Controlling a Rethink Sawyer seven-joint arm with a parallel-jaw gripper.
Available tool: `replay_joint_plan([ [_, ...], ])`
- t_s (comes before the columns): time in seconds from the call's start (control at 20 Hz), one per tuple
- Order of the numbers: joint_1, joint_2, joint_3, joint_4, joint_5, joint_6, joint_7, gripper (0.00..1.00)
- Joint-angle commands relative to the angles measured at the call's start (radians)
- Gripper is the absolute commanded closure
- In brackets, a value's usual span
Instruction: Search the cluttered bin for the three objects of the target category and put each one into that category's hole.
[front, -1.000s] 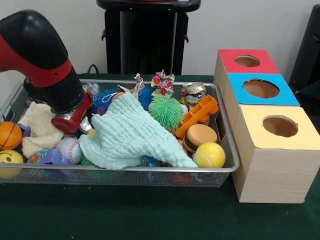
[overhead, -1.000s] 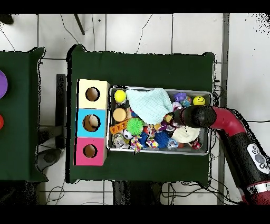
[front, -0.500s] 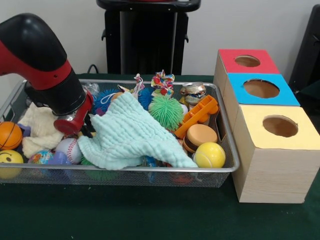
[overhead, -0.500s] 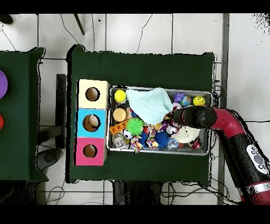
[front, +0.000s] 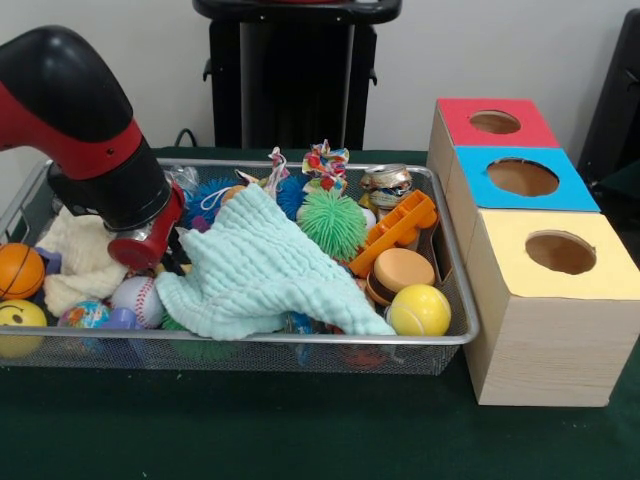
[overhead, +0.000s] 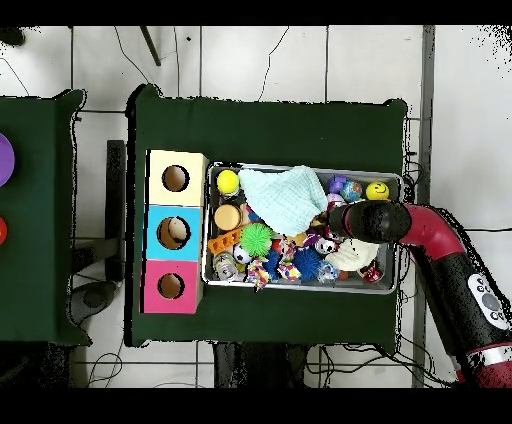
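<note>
Three boxes stand in a row touching the right short end of the wire mesh bin (front: 300, 340), as the front view has it: a red-topped box (front: 530, 128), a blue-topped box (front: 565, 195) and a yellow-topped box (front: 600, 275), each with one round hole in its lid. The bin lies with its long axis side to side on the green table cover, one short end toward the boxes. No writing on anything can be read (the print on the shiny tin (front: 385, 183) at the bin's back wall is too small to tell). A mint-green cloth (front: 255, 270) is draped over the middle of the bin's clutter. A green spiky ball (front: 333, 222) and an orange plastic toy (front: 395, 232) lie behind it, and a yellow ball (front: 418, 310) sits in the front corner nearest the boxes. In the bin's other half lie a baseball (front: 138, 298), a small basketball (front: 18, 270), a yellow smiley ball (front: 18, 320) and a cream cloth (front: 85, 255). The gripper (front: 168, 258) reaches down into that half, at the mint cloth's edge and just above the baseball; whether it is apart or together cannot be told. Overhead, the gripper (overhead: 325, 228) sits over the half of the bin (overhead: 400, 180) away from the boxes.
</note>
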Motion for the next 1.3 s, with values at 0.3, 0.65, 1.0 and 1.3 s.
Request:
replay_joint_plan([
  [0.3,0.024,-0.037,-0.006,0.035,-0.017,-0.027,-0.121,1.0],
  [0.65,0.012,-0.269,0.078,0.209,0.167,0.059,0.074,1.0],
  [1.0,0.029,-0.343,0.117,0.284,0.302,-0.036,0.184,1.0],
  [1.3,0.059,-0.392,0.108,0.346,0.356,-0.137,0.25,1.0],
])
